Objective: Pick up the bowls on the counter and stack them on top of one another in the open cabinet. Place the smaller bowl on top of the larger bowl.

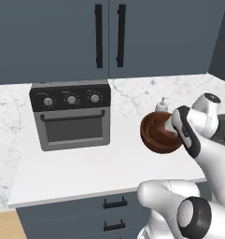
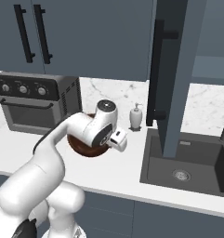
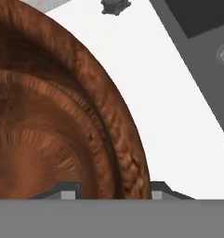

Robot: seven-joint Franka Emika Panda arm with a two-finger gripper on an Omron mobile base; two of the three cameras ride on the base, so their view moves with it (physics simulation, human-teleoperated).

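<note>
My end effector [image 3: 114, 189] pinched the rim of a round reddish-brown wooden bowl [image 1: 158, 132], tilted up; stacking in the cabinet remained.

The left base view looks forward and down from behind the arm's left at the white marble-look counter [image 1: 86, 168]. The right base view faces the same counter [image 2: 127, 174] from the other side. Both share the round reddish-brown wooden bowl [image 1: 156, 135] [image 2: 88, 149], which the hand view meets very close [image 3: 62, 130].
</note>
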